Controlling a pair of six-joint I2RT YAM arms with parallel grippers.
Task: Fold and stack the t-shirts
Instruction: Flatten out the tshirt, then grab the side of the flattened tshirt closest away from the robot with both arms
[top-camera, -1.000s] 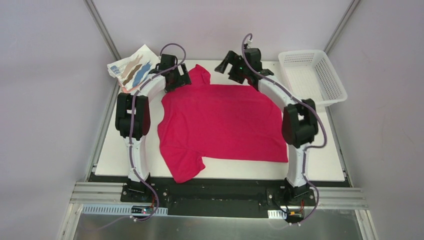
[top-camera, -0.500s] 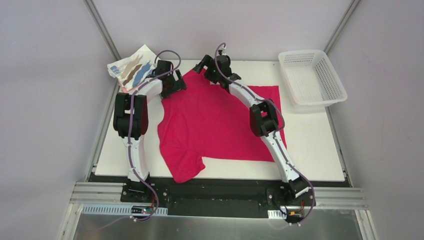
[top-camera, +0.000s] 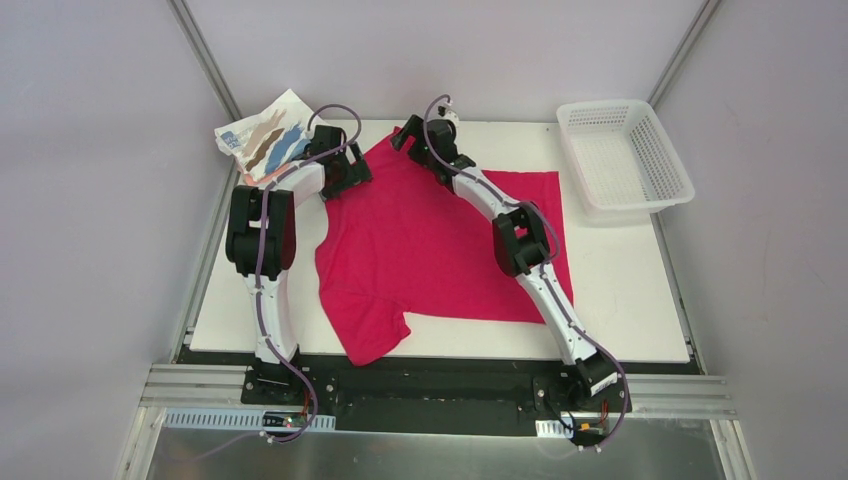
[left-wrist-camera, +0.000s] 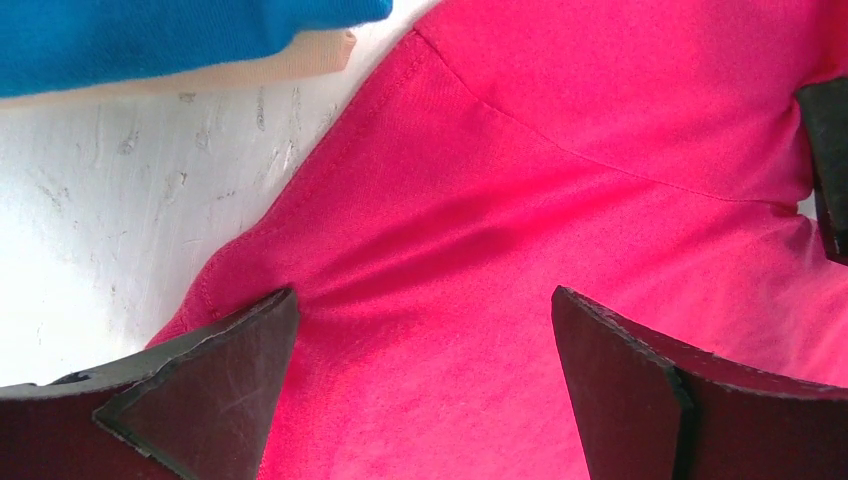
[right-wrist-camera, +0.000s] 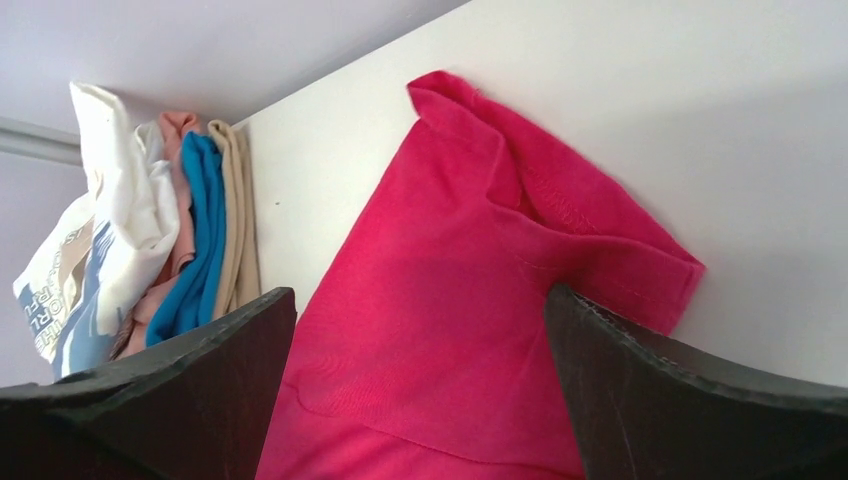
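Top external view: the crimson-pink t-shirt (top-camera: 440, 250) lies spread over the middle of the white table (top-camera: 630, 310), mostly flat, with one sleeve reaching the near edge and the other bunched at the far edge. The left gripper (top-camera: 350, 170) hangs over the shirt's far left edge; its fingers stand wide apart and nothing is pinched between them. The left wrist view shows only pink cloth under the gap, with a seam running across it. The right arm reaches across the shirt; the right gripper (top-camera: 405, 135) sits over the far sleeve (right-wrist-camera: 560, 220), jaws likewise spread and holding nothing. Whether either gripper touches the cloth I cannot tell. At the far left corner a stack of t-shirts (top-camera: 262, 135) rests just beside the left gripper; the white streaked t-shirt (right-wrist-camera: 110, 230) is on top, with the salmon (right-wrist-camera: 175, 130), blue (right-wrist-camera: 200, 230) and tan (right-wrist-camera: 235, 210) ones layered under it. A white mesh basket (top-camera: 625, 155) stands at the far right corner, just beside the pink shirt.
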